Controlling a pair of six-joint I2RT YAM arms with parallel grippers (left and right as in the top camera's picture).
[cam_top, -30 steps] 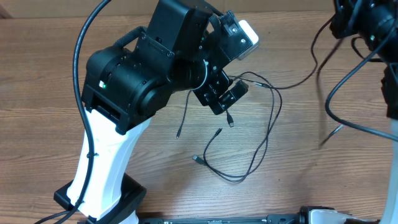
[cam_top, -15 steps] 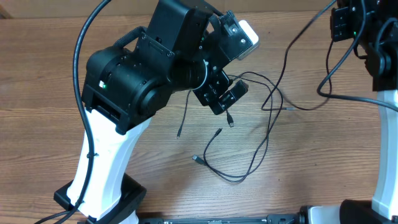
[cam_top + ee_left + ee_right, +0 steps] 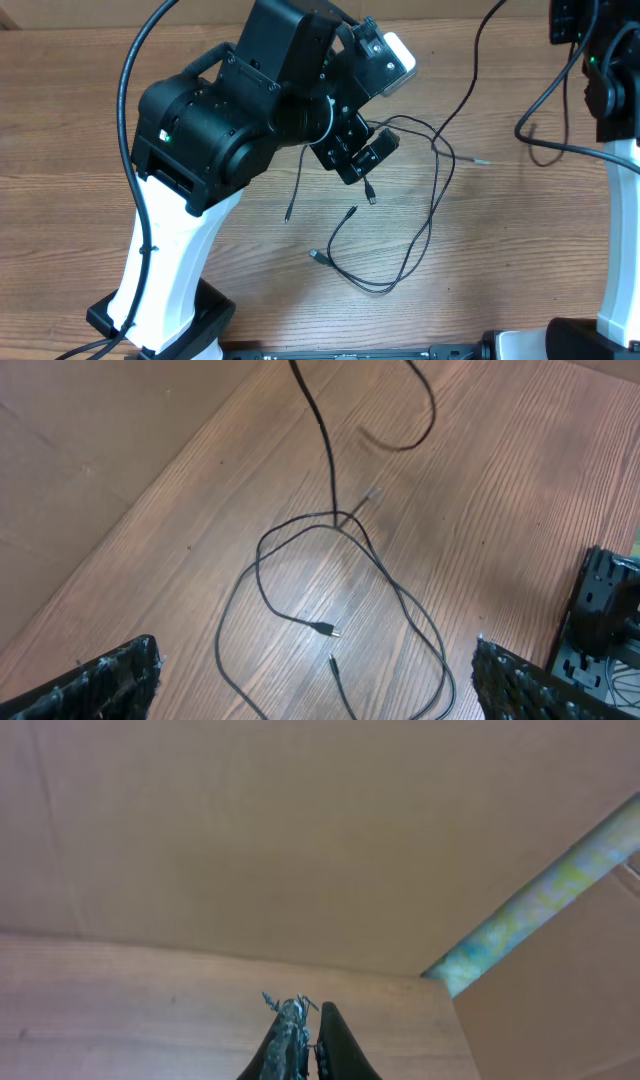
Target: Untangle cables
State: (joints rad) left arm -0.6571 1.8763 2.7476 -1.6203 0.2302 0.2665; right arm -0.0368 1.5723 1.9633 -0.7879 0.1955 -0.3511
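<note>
Wooden table [image 3: 520,260] strewn with black cables [image 3: 336,517], loops crossed, mostly left to separate; left gripper [image 3: 315,678] spread wide, right gripper [image 3: 308,1032] pinched together.

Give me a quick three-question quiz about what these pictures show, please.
1. True or false: the left gripper stands wide open.
2. The cables lie on: A) glass, B) a wooden table, C) cloth.
3. Which gripper is shut?
Key: 1 true; 2 B; 3 the right gripper.
</note>
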